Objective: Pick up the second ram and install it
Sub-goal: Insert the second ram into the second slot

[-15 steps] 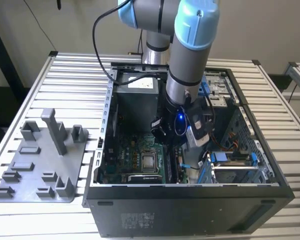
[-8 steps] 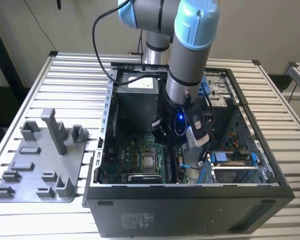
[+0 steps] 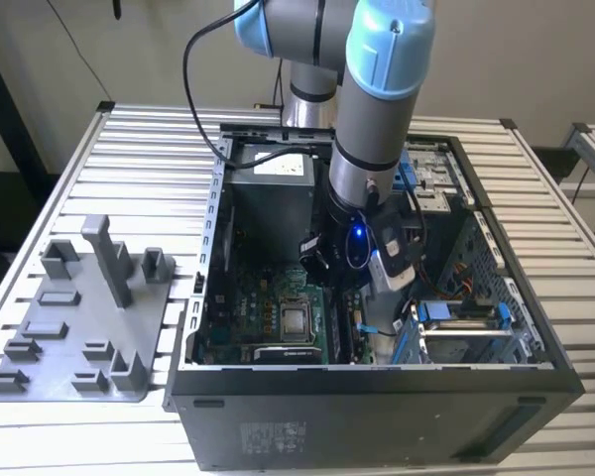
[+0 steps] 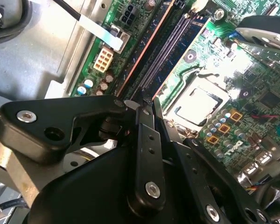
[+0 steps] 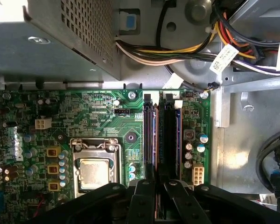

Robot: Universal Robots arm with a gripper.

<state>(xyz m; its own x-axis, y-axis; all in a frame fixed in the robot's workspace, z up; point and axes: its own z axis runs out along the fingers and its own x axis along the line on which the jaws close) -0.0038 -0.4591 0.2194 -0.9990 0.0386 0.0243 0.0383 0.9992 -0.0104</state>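
Second ram edge-on along motherboard slot, fingers clamped on its end

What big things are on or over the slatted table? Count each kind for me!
Robot arm: 1
Open computer case: 1
Grey tray with posts: 1
Total: 3
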